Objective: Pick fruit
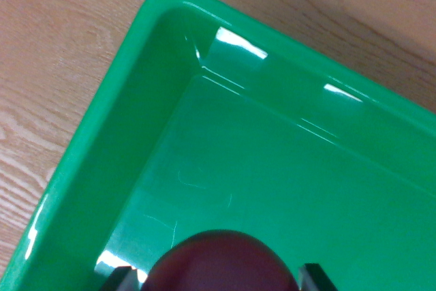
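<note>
Setting unclear: could be lab, office or home; view too close to tell. Only cues: light wood-grain tabletop [61, 66], laminate look, filling 9 to 1 o'clock; glossy green plastic bin [109, 120] sitting on it, corner toward 12 o'clock, overhead lights reflected as bright patches on inner wall.

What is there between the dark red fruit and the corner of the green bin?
Nothing: in the wrist view, only bare bin floor lies between the fruit and the green bin corner.
</note>
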Robot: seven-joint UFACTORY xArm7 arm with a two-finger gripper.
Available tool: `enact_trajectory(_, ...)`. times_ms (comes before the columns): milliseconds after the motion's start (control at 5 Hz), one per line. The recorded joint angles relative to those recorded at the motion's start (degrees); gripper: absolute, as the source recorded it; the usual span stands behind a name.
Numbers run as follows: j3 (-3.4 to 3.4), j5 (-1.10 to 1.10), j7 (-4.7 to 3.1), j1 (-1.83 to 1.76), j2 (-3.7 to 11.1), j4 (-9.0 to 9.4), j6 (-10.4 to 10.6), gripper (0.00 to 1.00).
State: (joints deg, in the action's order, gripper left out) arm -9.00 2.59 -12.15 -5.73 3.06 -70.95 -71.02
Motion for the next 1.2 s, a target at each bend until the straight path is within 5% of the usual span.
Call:
enact_trajectory(600, -0.18, -0.5, -0.45, 0.18, -1.87, -3.03, -4.87, 1.0)
enact_trajectory(1200, -0.27, -0.73, -0.66, 0.27, -2.75, -4.45, -7.16, 1.0)
